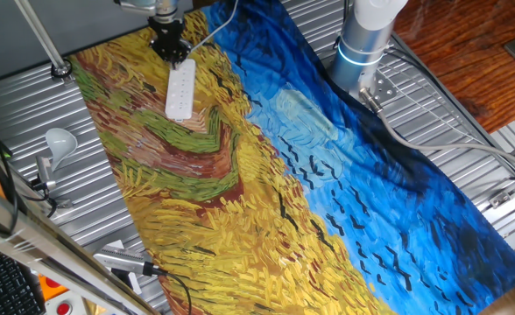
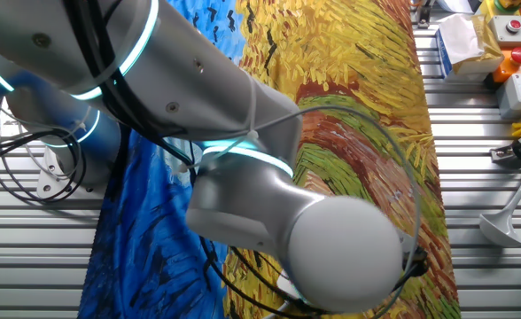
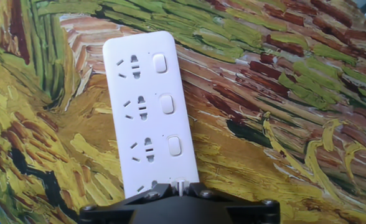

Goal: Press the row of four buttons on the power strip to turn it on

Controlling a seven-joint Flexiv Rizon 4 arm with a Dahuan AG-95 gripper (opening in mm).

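Note:
The power strip (image 1: 179, 92) is a white bar lying on the painted cloth, with its cord running off toward the far edge. In the hand view the power strip (image 3: 147, 112) shows three sockets and three pale buttons (image 3: 167, 104) in a line along its right side. A fourth button is hidden under my gripper (image 3: 180, 185). The black fingers meet at a small metal pin, shut, right over the strip's near end, in line with the button row. I cannot tell if they touch it. In one fixed view my gripper (image 1: 173, 56) stands over the strip's cord end.
The Van Gogh-style cloth (image 1: 284, 175) covers the table. A white ladle is off the cloth's left side, with a metal post (image 1: 60, 66) behind it. The robot base (image 1: 363, 39) stands at the far right. The arm (image 2: 243, 177) blocks most of the other fixed view.

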